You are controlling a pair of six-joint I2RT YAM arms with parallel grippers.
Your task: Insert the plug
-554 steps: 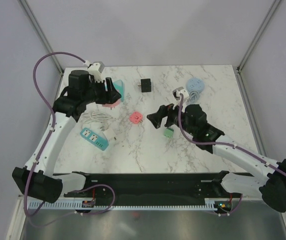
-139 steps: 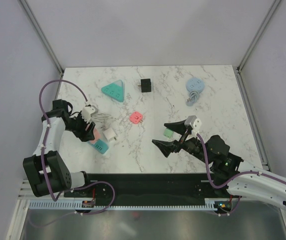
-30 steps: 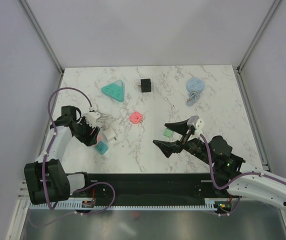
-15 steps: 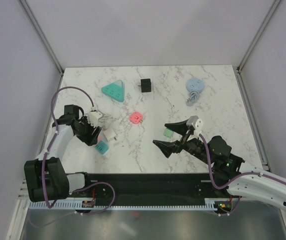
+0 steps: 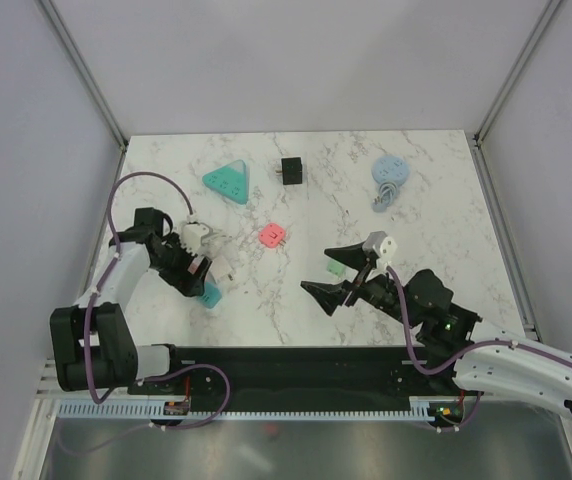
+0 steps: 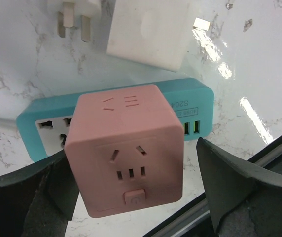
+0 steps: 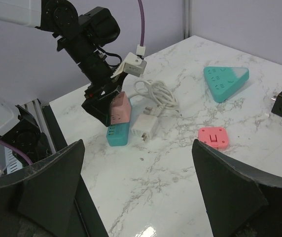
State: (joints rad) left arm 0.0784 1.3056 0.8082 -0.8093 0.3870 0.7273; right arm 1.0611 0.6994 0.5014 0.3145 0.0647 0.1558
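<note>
Pink cube adapter (image 6: 126, 148) stands on the teal power strip (image 6: 195, 98). It looks rigid, light and slick, so opposite flat sides are likely the best hold. Left tool (image 6: 131, 163) straddles it, unclamped; right tool (image 7: 136, 163) gapes empty.

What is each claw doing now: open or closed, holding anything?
Left claw: open around the pink plastic cube adapter, not gripping.
Right claw: open, empty.
</note>
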